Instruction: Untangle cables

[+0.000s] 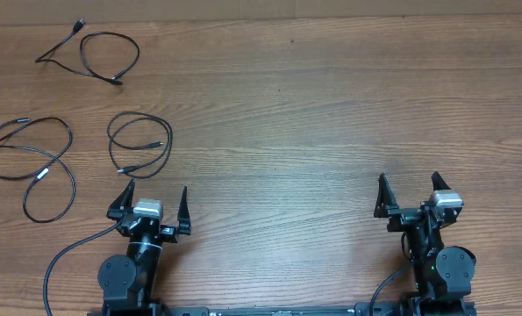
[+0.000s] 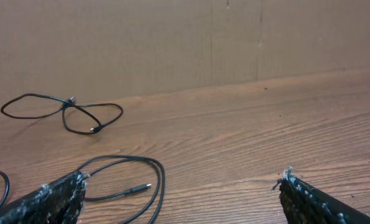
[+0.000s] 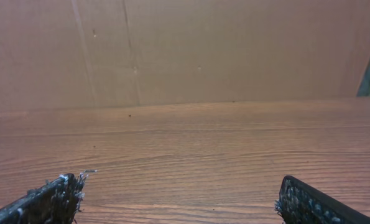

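Three cables lay apart on the left side of the tabletop (image 1: 331, 105), none touching another. The far cable (image 1: 94, 55) sat near the back corner. The left cable (image 1: 43, 171) looped twice by the edge. The near cable (image 1: 140, 144) curled just ahead of the left claw (image 1: 155, 189). That claw stood wide open above the wood, holding nothing. The right claw (image 1: 408, 183), well apart from every cable, was likewise spread wide and empty.

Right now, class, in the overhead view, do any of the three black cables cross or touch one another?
No, the far cable, left cable and middle cable each lie apart, bare table between them.
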